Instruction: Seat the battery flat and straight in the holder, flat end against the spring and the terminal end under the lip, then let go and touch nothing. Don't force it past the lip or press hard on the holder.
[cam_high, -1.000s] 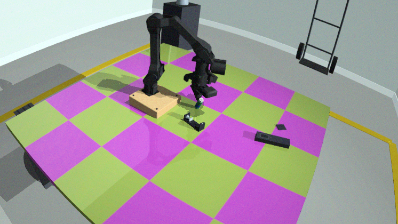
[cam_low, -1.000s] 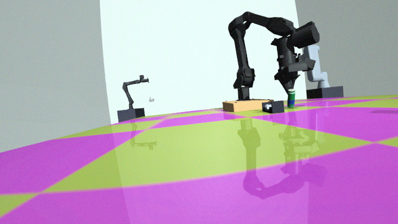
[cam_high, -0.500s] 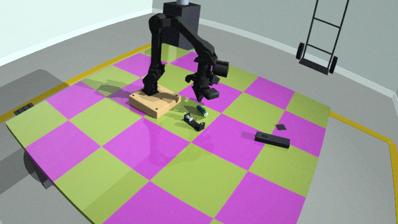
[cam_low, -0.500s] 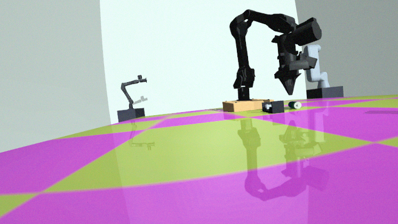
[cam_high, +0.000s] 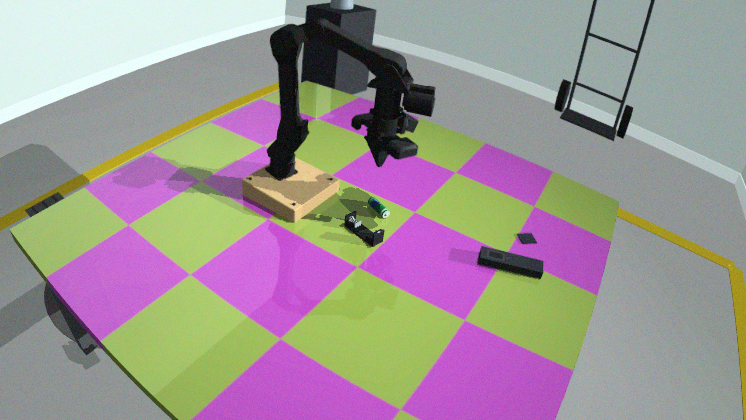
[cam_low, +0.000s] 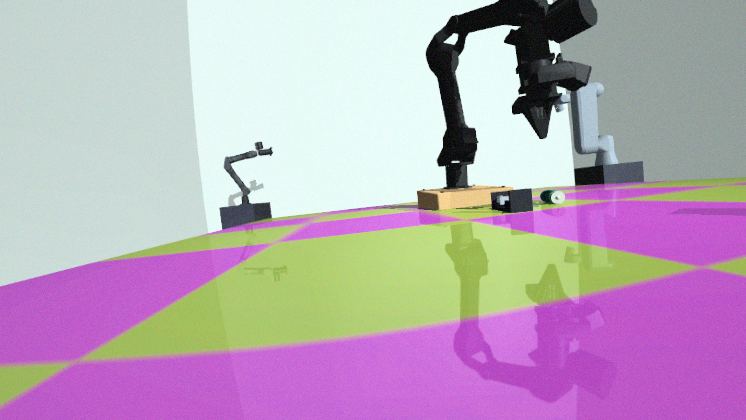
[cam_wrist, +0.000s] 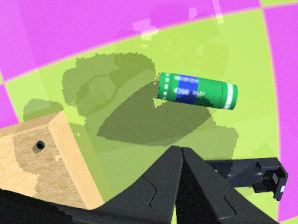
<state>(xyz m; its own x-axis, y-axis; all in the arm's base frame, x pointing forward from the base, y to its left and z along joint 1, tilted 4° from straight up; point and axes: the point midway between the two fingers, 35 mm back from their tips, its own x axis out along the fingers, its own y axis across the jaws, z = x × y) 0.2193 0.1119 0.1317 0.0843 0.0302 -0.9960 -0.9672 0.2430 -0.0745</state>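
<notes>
The green battery with a blue band lies on its side on the table, beside the holder and outside it. Its pale terminal end points to the lower right in the top view. The black holder stands on the table, with the pale metal spring at its end nearer the arm's base and a raised wall at the other. No battery is in it. My gripper is shut and empty, well above the table. Its fingers hide part of the holder in the wrist view.
The arm's wooden base is close to the battery and holder. A long black box-like object and a small dark flat square lie farther right on the table in the top view.
</notes>
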